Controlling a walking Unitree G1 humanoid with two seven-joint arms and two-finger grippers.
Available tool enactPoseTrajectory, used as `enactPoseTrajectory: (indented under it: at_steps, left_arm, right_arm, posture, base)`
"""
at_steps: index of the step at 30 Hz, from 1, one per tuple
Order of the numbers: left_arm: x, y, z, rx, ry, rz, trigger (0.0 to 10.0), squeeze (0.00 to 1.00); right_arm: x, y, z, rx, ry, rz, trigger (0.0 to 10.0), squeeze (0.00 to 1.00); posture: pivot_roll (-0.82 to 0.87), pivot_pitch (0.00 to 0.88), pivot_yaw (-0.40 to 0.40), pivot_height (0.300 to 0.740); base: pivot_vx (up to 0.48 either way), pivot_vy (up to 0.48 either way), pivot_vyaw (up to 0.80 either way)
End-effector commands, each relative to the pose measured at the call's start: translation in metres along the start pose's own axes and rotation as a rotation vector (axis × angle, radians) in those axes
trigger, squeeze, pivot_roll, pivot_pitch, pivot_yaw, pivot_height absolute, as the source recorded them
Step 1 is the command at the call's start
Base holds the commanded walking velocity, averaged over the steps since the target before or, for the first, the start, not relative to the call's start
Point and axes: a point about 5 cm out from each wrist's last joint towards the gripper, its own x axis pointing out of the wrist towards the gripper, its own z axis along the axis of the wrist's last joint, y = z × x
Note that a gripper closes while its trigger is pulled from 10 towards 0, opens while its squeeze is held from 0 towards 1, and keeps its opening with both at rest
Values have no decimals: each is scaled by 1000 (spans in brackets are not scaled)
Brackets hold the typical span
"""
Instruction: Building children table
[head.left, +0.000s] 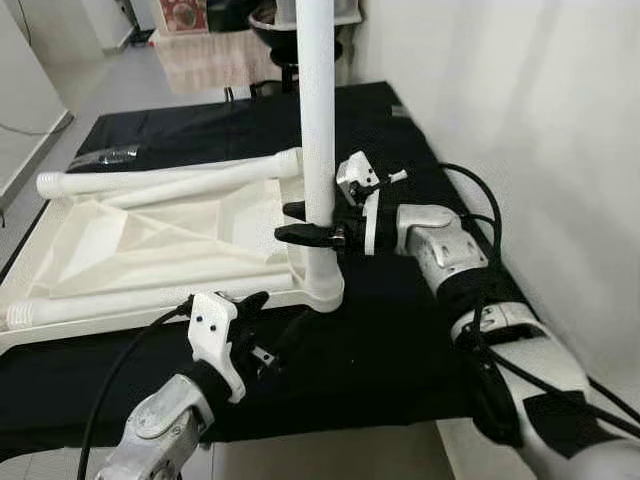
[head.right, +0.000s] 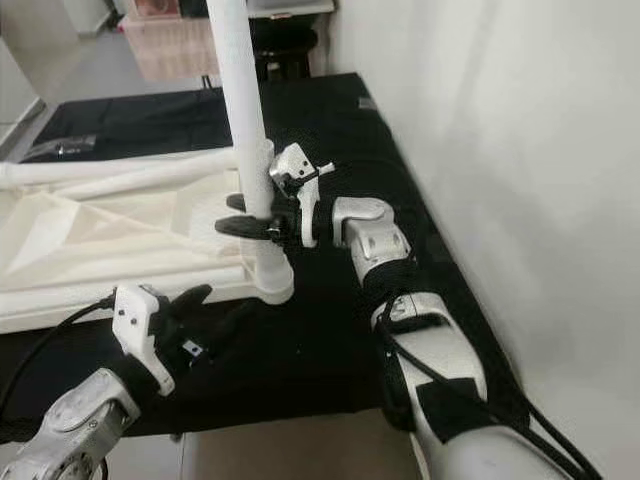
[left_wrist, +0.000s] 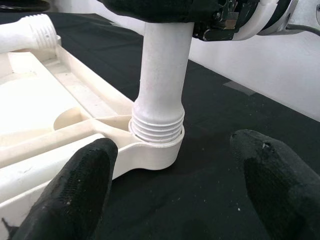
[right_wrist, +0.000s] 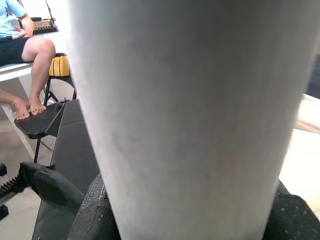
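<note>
white leg (head.left: 318, 120) upright in tabletop (head.left: 150, 240) socket

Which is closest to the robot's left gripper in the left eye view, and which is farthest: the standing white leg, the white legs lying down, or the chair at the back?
From the left gripper:
1. The lying legs, in the table top, one of them along its near side, right by the gripper.
2. The standing white leg, just ahead in the table top's near corner socket, held by the right gripper.
3. The chair, past the black mat's far end.
</note>
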Motion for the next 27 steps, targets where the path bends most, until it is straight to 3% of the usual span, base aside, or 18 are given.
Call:
enactPoseTrajectory:
  at_steps: [1,7,8,9,10,11,12,13,15,16,17,19,20,21,23,24,25,27]
  left_arm:
    - [-2,-1,-2,-6,11,5,10000,0]
    - [-3,-2,-2,-5,12,7,10000,0]
    - [-5,-3,-2,3,15,12,10000,0]
    - [-8,-4,-3,13,19,17,10000,0]
    - [-8,-4,-3,13,19,17,10000,0]
    - [-10,-4,-2,18,21,18,10000,0]
    - [-10,-4,-2,18,21,18,10000,0]
    - [-10,-4,-4,20,30,7,10000,0]
    - [-10,-4,-4,20,30,7,10000,0]
    - [-10,-3,-5,25,40,-8,10000,0]
    - [-9,-2,-6,19,46,-22,10000,0]
    - [-9,-2,-6,19,46,-22,10000,0]
    - [-8,-1,-7,16,49,-33,10000,0]
    - [-8,0,-7,19,43,-22,10000,0]
    - [-8,1,-7,21,37,-7,10000,0]
    - [-8,1,-7,21,31,6,10000,0]
    - [-8,2,-7,20,29,12,10000,0]
    - [-8,2,-7,21,29,14,10000,0]
  right_arm:
    - [4,1,-3,30,12,17,0,0]
    - [-2,-4,-13,-6,65,-81,0,0]
    - [-6,-8,-30,-11,153,-222,0,0]
    - [-14,-16,-51,75,163,-662,0,0]
    - [-14,-16,-51,75,163,-662,0,0]
    - [-11,10,-80,151,200,-812,0,0]
    - [-11,10,-80,151,200,-812,0,0]
    - [-10,41,-95,210,214,-900,0,0]
    - [-10,41,-95,210,214,-900,0,0]
    - [-7,56,-92,169,200,-905,0,0]
    - [0,60,-87,117,191,-852,0,0]
    - [0,60,-87,117,191,-852,0,0]
    - [3,52,-83,66,196,-847,0,0]
    - [4,50,-82,64,210,-844,10000,0]
    - [3,48,-81,66,206,-833,10000,0]
    - [4,47,-77,86,180,-794,10000,714]
    - [4,44,-71,92,144,-748,10000,1000]
    - [5,43,-62,87,95,-722,10000,1000]
  posture:
    - [-5,98,3,740]
    - [-9,100,-3,740]
    - [-13,102,-19,740]
    - [-12,102,-38,740]
    - [-12,102,-38,740]
    - [4,118,-13,740]
    - [4,118,-13,740]
    - [-26,109,20,740]
    - [-26,109,20,740]
    - [-36,78,20,740]
    - [-29,77,17,740]
    - [-29,77,17,740]
    - [-25,60,7,740]
    - [-28,54,10,740]
    - [-28,54,10,740]
    - [-26,46,11,740]
    - [-26,46,11,740]
    - [-23,43,9,740]
  base:
    - [0,0,0]
    - [0,0,0]
    - [0,0,0]
    - [0,0,0]
    - [0,0,0]
    - [0,0,0]
    - [0,0,0]
    - [0,0,0]
    - [0,0,0]
    - [0,0,0]
    - [0,0,0]
    - [0,0,0]
    - [0,0,0]
    - [0,0,0]
    - [0,0,0]
    - [0,0,0]
    - [0,0,0]
    - [0,0,0]
